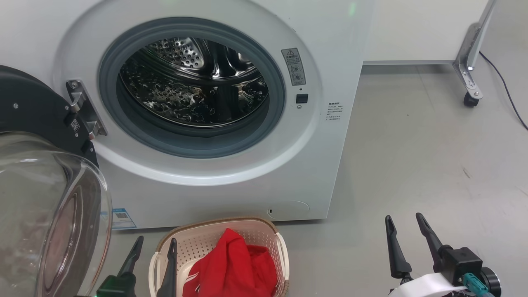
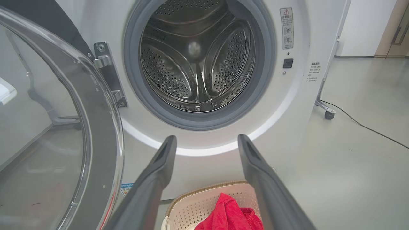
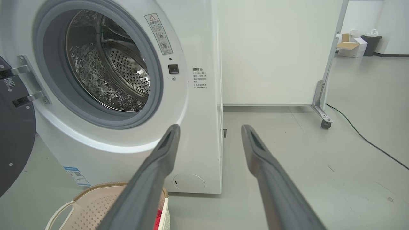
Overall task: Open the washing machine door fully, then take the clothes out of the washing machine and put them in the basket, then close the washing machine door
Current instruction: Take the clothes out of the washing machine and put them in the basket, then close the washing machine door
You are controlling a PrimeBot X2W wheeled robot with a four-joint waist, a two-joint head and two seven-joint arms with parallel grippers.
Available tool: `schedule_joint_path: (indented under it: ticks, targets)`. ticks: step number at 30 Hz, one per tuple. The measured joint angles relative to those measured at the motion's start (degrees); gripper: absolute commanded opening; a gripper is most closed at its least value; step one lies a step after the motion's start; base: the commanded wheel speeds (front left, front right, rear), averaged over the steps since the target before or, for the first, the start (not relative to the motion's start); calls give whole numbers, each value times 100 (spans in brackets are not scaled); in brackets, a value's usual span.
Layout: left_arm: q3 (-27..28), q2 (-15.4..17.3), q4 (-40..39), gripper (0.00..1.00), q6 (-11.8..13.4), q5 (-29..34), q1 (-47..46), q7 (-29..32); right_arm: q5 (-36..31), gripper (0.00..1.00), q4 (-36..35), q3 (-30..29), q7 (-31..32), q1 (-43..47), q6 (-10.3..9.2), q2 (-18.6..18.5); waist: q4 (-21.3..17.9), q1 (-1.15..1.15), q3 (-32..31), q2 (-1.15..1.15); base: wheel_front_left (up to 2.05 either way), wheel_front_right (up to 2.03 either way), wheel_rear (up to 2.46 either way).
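Note:
The white washing machine [image 1: 231,181] stands open, its steel drum [image 1: 194,82] bare inside. Its black door [image 1: 29,111] swings out to the left, the glass bowl [image 1: 45,214] bulging toward me. On the floor in front sits the cream basket [image 1: 194,243] holding red clothes [image 1: 235,268]. My left gripper [image 1: 154,249] hangs open at the basket's left rim with nothing between its fingers. My right gripper [image 1: 404,227] stands open over bare floor to the right. The left wrist view shows the drum [image 2: 198,57], the basket [image 2: 191,207] and the clothes [image 2: 230,214].
A wheeled metal frame leg [image 1: 470,78] stands at the back right, with a black cable [image 1: 507,95] trailing across the floor. A white wall panel [image 3: 274,51] runs behind the washer. Grey floor [image 1: 412,165] stretches to the right of the washer.

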Motion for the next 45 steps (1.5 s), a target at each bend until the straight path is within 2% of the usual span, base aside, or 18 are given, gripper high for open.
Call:
schedule_joint_path:
  ticks: [21,34,45]
  targets:
    - [-69,94,-350,100,118,157,187,260,-1,100,1,1,0,16,5,14,-64,0,-70,0,-4,17,-12]
    - [-75,113,-499,100,192,207,232,360,-7,100,-1,-2,0,18,5,22,-92,0,-64,0,-39,93,-54]
    - [-211,129,-599,100,160,248,255,479,-8,100,-3,-18,0,18,7,21,-96,0,-16,0,-105,120,-15]
